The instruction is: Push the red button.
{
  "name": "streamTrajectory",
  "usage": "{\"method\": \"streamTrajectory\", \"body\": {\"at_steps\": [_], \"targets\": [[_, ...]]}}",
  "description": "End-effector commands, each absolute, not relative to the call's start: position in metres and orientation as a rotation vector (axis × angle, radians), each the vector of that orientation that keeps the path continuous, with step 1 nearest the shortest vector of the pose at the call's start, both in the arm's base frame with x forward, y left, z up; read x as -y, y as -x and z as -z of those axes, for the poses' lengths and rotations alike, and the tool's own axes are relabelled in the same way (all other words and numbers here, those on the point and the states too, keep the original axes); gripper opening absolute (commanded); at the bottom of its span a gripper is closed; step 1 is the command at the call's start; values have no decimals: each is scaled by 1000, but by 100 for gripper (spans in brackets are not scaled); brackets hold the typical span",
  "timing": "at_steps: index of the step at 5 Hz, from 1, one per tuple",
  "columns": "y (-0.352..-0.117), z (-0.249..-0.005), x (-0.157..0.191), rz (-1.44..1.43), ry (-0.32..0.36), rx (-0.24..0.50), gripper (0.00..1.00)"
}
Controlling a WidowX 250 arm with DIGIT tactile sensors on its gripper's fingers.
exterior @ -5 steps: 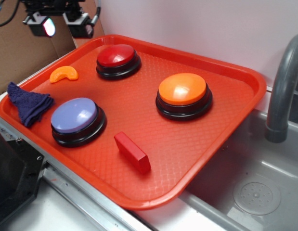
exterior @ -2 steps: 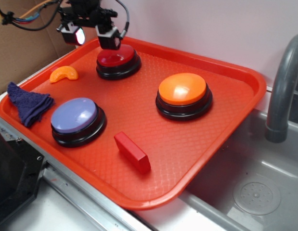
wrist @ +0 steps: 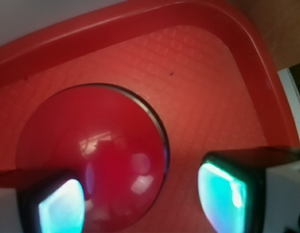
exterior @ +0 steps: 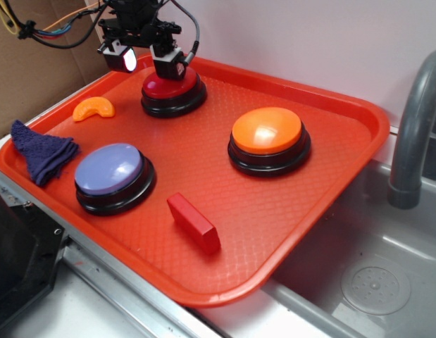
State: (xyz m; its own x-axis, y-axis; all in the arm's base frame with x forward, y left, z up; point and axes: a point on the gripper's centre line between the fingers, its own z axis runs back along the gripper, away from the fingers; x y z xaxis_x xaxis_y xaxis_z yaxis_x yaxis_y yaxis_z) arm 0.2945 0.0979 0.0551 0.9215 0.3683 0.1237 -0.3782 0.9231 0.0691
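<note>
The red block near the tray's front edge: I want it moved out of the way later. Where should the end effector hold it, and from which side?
Come from above and close across the red block at mid-length, on its two long sides. It lies flat on the tray, long and narrow, with bare tray around it.

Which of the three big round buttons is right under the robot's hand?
The dark red button at the back of the tray. The hand hangs over it; the orange and purple ones sit apart.

Exterior view: high, oblique, facing the whole red tray [exterior: 330, 105]. Wrist view: close, looking down beyond the red button [wrist: 91, 160] toward the tray's corner; both share that button
</note>
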Motion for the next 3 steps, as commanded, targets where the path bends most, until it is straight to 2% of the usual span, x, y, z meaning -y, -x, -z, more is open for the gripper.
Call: {"method": "streamTrajectory", "body": {"at_steps": [1, 2, 3], "targets": [[-295, -78, -101, -384, -93, 129, 100], [-291, -104, -98, -364, -122, 132, 100], [-291, -115, -98, -373, -104, 150, 100]]}}
